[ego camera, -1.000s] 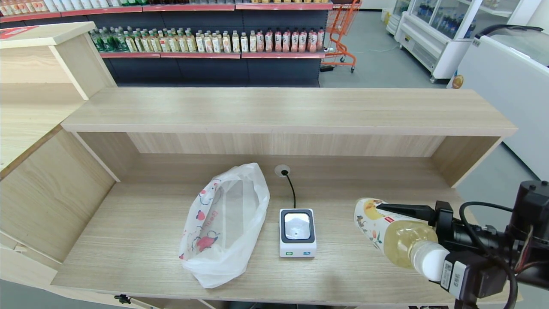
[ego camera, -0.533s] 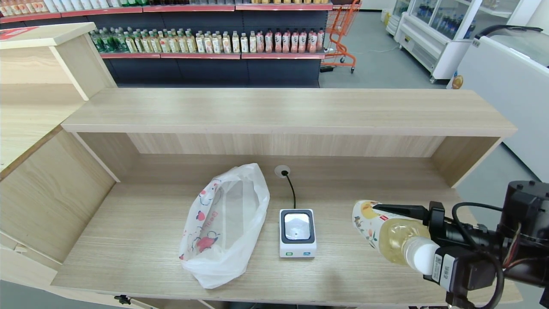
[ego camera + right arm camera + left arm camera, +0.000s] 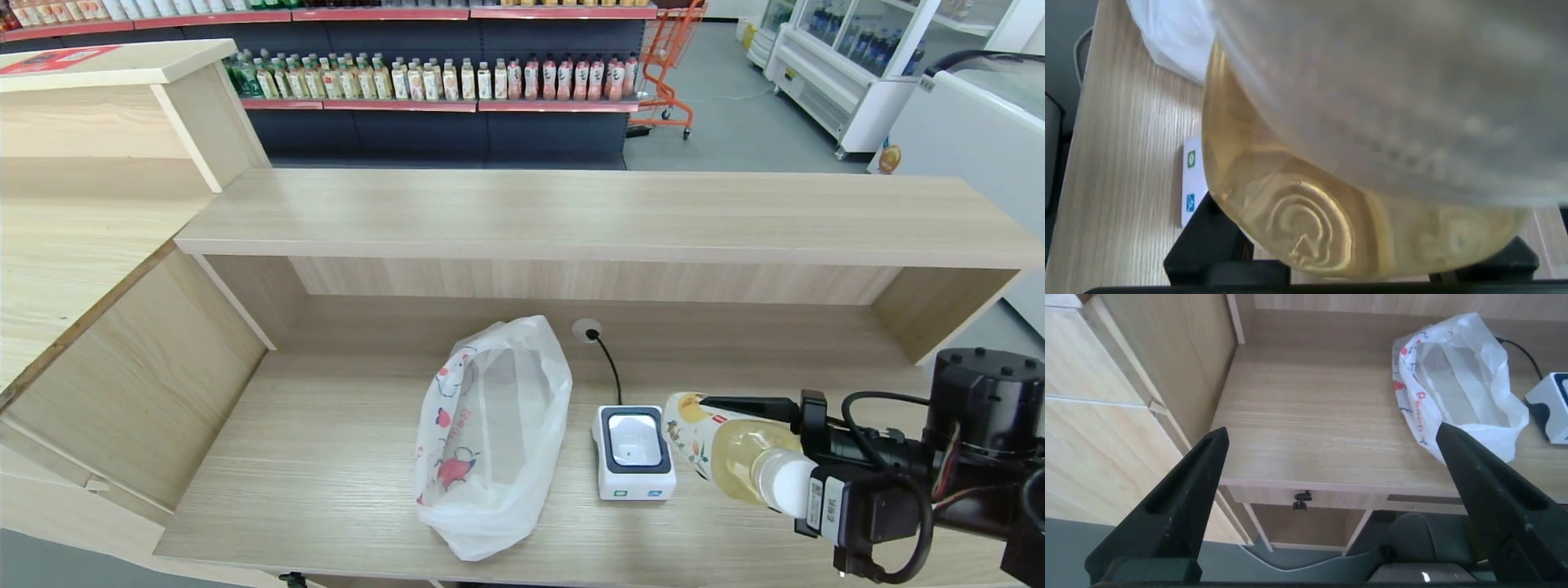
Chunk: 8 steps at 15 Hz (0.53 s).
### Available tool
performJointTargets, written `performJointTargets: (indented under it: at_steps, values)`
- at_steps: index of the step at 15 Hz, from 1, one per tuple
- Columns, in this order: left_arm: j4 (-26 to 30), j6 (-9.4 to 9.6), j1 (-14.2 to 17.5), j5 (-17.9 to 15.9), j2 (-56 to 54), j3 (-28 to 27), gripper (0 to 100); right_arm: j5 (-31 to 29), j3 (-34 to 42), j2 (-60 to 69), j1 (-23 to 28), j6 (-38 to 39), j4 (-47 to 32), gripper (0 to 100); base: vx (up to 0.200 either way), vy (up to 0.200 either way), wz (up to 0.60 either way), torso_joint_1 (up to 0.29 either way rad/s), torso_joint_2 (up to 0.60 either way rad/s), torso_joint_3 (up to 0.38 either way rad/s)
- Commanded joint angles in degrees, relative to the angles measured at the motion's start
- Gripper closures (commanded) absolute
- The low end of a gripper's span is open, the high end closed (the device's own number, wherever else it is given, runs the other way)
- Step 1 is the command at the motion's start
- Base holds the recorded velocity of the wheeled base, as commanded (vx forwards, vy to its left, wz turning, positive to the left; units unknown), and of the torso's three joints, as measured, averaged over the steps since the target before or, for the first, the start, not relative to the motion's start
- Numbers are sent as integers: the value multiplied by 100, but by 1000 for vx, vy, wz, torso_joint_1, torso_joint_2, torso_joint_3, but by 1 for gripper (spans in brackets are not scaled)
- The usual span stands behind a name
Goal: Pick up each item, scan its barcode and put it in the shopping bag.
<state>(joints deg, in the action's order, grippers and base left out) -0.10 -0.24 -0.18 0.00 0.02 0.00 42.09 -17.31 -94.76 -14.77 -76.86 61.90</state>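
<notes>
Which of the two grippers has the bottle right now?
The right gripper, shut on the bottle by the scanner; the left gripper is open and empty.

Light wood-laminate checkout counter [image 3: 326,465] with raised top ledge [image 3: 604,212]. Behind it is dark store shelving with red edge strips [image 3: 441,135], stocked with rows of drink bottles [image 3: 457,80]. Orange wire shopping cart [image 3: 671,37] and white glass-topped display freezer [image 3: 824,90] on grey floor [image 3: 735,139].
</notes>
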Motion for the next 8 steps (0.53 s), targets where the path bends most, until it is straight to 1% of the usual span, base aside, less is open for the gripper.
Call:
performJointTargets:
  at_steps: [1, 3, 5, 8]
  values:
    - [1, -2, 1, 0, 6, 0, 0, 124, 17, -430, 177, -4, 199, 100, 0, 200, 0, 2, -2, 2]
    - [1, -2, 1, 0, 6, 0, 0, 238, 8, -807, 273, -22, 507, 100, 0, 0, 0, 0, 0, 0]
    - [1, -2, 1, 0, 6, 0, 0, 273, -150, -1036, 282, -13, 524, 100, 0, 0, 0, 0, 0, 0]
    - [1, -2, 1, 0, 6, 0, 0, 414, -141, -1203, 344, -39, 516, 100, 0, 0, 0, 0, 0, 0]
